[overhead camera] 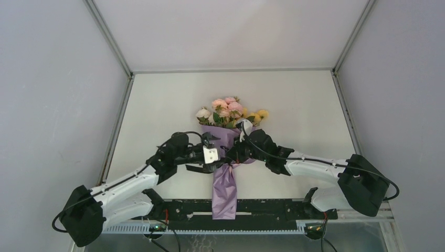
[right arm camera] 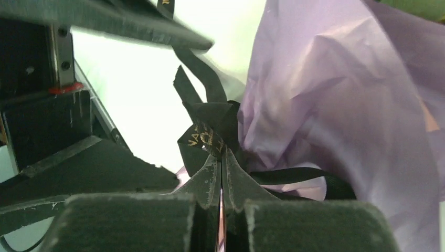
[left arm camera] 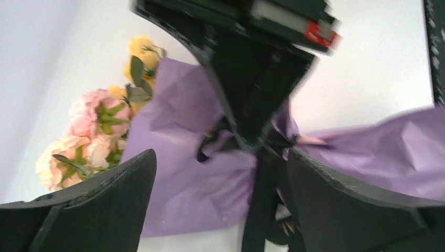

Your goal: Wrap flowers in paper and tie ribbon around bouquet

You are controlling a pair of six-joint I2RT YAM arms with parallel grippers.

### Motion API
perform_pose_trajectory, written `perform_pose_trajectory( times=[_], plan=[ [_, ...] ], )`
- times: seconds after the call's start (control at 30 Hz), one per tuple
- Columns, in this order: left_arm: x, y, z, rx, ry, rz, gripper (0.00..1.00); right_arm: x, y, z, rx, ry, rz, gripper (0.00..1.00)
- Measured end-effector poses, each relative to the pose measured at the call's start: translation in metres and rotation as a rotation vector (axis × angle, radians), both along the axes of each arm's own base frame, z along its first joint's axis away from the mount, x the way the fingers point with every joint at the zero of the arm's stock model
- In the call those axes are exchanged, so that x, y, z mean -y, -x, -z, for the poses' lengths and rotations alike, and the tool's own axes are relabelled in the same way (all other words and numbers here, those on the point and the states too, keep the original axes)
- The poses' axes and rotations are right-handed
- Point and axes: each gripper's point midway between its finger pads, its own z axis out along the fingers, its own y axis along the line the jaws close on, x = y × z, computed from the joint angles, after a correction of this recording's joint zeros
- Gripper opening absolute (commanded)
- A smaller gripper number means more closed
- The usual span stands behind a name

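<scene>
The right gripper [right arm camera: 221, 173] fills the near edge of its wrist view, its two dark fingers pressed flat together and pinching a fold of the narrow black ribbon [right arm camera: 210, 118], which is knotted against the crinkled lilac-purple paper [right arm camera: 336, 105]; the left gripper [left arm camera: 221, 157] stands wide, one black finger on each side of the cinched waist, touching neither side as far as its view shows; the bouquet [overhead camera: 224, 181] lies in the middle of the pale tabletop [overhead camera: 294, 100], its paper tail pointing toward the arm bases and its pink, yellow and white flowers [overhead camera: 229, 111] toward the far wall; both grippers meet at its waist.
</scene>
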Motion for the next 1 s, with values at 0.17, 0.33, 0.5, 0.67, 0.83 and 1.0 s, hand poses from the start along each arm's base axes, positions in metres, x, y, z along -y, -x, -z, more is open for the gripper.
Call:
perform_pose_trajectory(
  times=[0.17, 0.33, 0.5, 0.67, 0.83, 1.0],
  plan=[
    [-0.048, -0.013, 0.021, 0.099, -0.261, 0.047, 0.94, 0.003, -0.006, 0.0, 0.012, 0.006, 0.029, 0.0],
    [-0.136, -0.047, 0.047, 0.111, -0.627, 0.029, 0.91, 0.002, -0.008, -0.001, 0.022, 0.004, 0.026, 0.0],
    [-0.188, -0.015, 0.115, 0.01, -0.96, 0.226, 0.94, 0.003, -0.01, -0.002, 0.027, 0.001, 0.027, 0.0],
    [-0.192, -0.02, 0.128, 0.011, -1.002, 0.248, 0.89, 0.003, -0.01, -0.001, 0.035, 0.006, 0.019, 0.0],
    [-0.19, -0.031, 0.13, 0.037, -1.003, 0.233, 0.38, 0.004, -0.011, -0.001, 0.047, 0.013, 0.014, 0.0],
    [-0.19, -0.018, 0.138, 0.029, -1.043, 0.31, 0.0, 0.007, -0.015, -0.001, 0.046, 0.011, 0.021, 0.0]
  ],
)
